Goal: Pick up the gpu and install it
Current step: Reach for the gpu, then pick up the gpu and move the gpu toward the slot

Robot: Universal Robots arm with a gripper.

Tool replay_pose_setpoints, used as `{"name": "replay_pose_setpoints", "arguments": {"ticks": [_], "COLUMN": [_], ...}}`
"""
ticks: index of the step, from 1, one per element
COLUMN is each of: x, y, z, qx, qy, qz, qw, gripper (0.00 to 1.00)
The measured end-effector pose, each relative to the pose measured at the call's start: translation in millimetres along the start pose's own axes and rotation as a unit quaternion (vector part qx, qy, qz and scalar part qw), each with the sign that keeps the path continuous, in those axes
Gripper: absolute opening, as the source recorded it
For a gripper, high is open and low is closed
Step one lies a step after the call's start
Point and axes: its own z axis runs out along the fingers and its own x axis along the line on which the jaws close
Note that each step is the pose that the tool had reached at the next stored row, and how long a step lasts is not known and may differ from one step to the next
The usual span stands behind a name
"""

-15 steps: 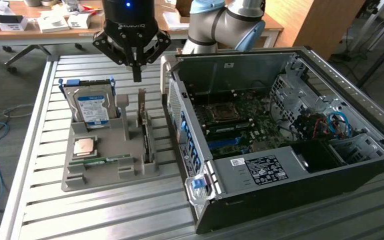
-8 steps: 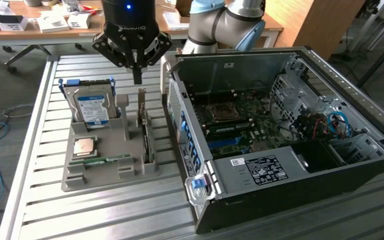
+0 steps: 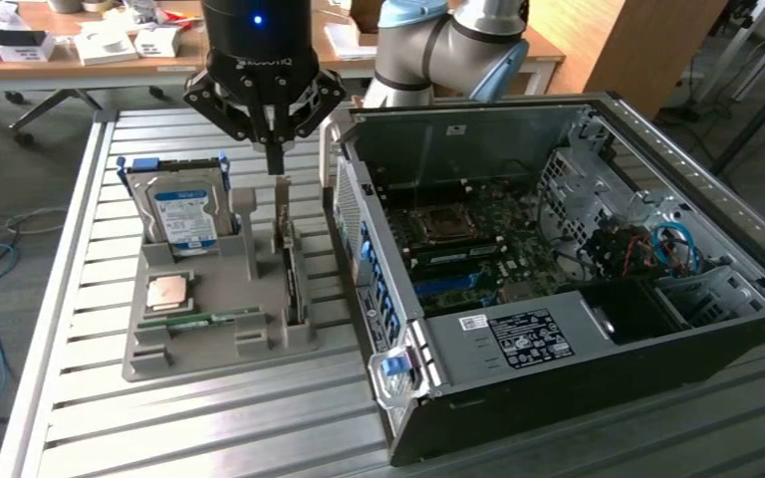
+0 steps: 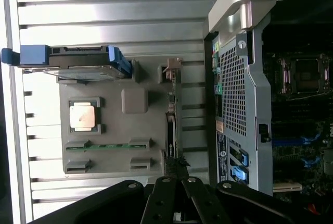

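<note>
The gpu [image 3: 288, 261] stands on its edge in a slot of the grey tray [image 3: 210, 351], at the tray's side nearest the computer case, with its metal bracket end pointing up at the far end. My gripper [image 3: 274, 164] hangs straight above the card, a little over its top. Its fingers are shut together with nothing between them. In the wrist view the gpu [image 4: 172, 125] appears edge-on as a thin dark strip, and my gripper [image 4: 178, 174] is over one end of it.
The tray also holds a hard drive [image 3: 180, 211] in blue rails, a square processor [image 3: 170, 292] and a memory stick [image 3: 203, 321]. The open computer case [image 3: 596, 349] lies on the exterior view's right, its motherboard [image 3: 469, 239] exposed. Everything sits on a slatted metal table [image 3: 223, 428].
</note>
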Motion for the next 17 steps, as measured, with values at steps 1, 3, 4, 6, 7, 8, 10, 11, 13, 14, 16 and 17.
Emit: {"name": "replay_pose_setpoints", "arguments": {"ticks": [1, 3, 4, 6, 7, 8, 10, 11, 13, 14, 16, 17], "x": [0.0, 0.0, 0.0, 0.0, 0.0, 0.0, 0.0, 0.0, 0.0, 0.0, 0.0, 0.0], "y": [0.0, 0.0, 0.0, 0.0, 0.0, 0.0, 0.0, 0.0, 0.0, 0.0, 0.0, 0.0], "z": [0.0, -0.1, -0.1, -0.1, -0.1, 0.0, -0.1, 0.0, -0.1, -0.1, -0.1, -0.1], "qx": [0.0, 0.0, 0.0001, 0.0, 0.0001, 0.0, 0.0001, 0.0, 0.0001, 0.0, 0.0, 0.0001], "qy": [0.0, 0.0, 0.0001, 0.0, 0.0, 0.0, 0.0, 0.0, 0.0, 0.0, 0.0, 0.0], "qz": [0.0, 0.0, 0.0, 0.0, 0.0, 0.0, 0.0, 0.0, 0.0, 0.0, 0.0, 0.0], "qw": [1.0, 1.0, 1.0, 1.0, 1.0, 1.0, 1.0, 1.0, 1.0, 1.0, 1.0, 1.0], "gripper": [0.11, 0.11, 0.11, 0.11, 0.11, 0.11, 0.11, 0.11, 0.11, 0.11, 0.17, 0.23]}}
